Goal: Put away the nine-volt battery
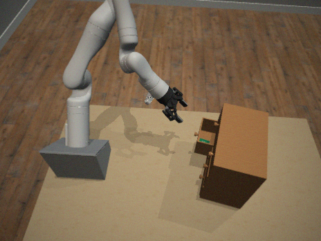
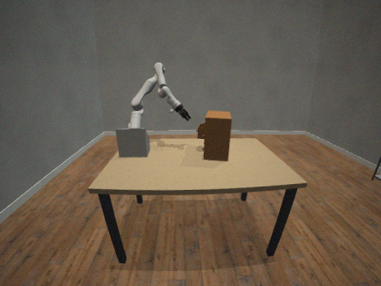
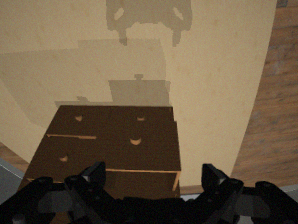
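The wooden chest (image 1: 242, 138) (image 2: 218, 137) stands upright. One drawer (image 1: 207, 134) (image 2: 200, 131) is pulled out of its front; the drawer's front panel (image 3: 155, 156) shows in the wrist view. A small green thing (image 1: 204, 140) lies on that drawer's floor near one side wall; its kind is too small to tell. No red nine-volt battery shows in any view, and part of the drawer's inside is hidden. My gripper (image 1: 183, 112) (image 2: 189, 118) (image 3: 153, 173) is wide open and empty, above and in front of the pulled-out drawer, clear of its knob (image 1: 196, 134) (image 3: 135, 141).
Other drawer knobs (image 1: 211, 153) (image 3: 78, 118) stick out of the chest front. A neighbouring drawer's rim (image 3: 72, 136) stands slightly out. The robot's grey base (image 1: 76, 161) (image 2: 133, 142) stands across the table (image 1: 121, 208) (image 2: 181, 177) from the chest. The table's edge runs behind the chest.
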Controlling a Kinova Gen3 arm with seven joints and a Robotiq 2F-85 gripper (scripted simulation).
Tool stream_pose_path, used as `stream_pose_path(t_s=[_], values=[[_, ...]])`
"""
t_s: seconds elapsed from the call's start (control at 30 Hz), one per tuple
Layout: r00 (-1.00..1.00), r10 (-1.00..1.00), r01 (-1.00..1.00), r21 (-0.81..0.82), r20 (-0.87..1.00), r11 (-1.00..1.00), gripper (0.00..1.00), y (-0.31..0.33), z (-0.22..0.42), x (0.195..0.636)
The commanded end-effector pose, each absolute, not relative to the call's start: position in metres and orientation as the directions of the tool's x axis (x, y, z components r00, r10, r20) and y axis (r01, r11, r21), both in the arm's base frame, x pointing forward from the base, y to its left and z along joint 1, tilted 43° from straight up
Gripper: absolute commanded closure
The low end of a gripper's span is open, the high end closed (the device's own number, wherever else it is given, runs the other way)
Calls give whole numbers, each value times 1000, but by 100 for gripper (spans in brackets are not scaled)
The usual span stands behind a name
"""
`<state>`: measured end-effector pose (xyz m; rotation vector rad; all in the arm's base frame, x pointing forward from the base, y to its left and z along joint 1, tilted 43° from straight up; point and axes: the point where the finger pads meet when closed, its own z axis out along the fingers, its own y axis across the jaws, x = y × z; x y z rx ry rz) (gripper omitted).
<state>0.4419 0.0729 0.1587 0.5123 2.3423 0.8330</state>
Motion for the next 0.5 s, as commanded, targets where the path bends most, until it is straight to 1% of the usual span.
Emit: stream_pose_path(t_s=[0.0, 0.47], values=[[-743, 530, 154, 668, -407, 728, 0, 72, 169, 421], [-760, 510, 147, 657, -403, 739, 0, 72, 172, 407]])
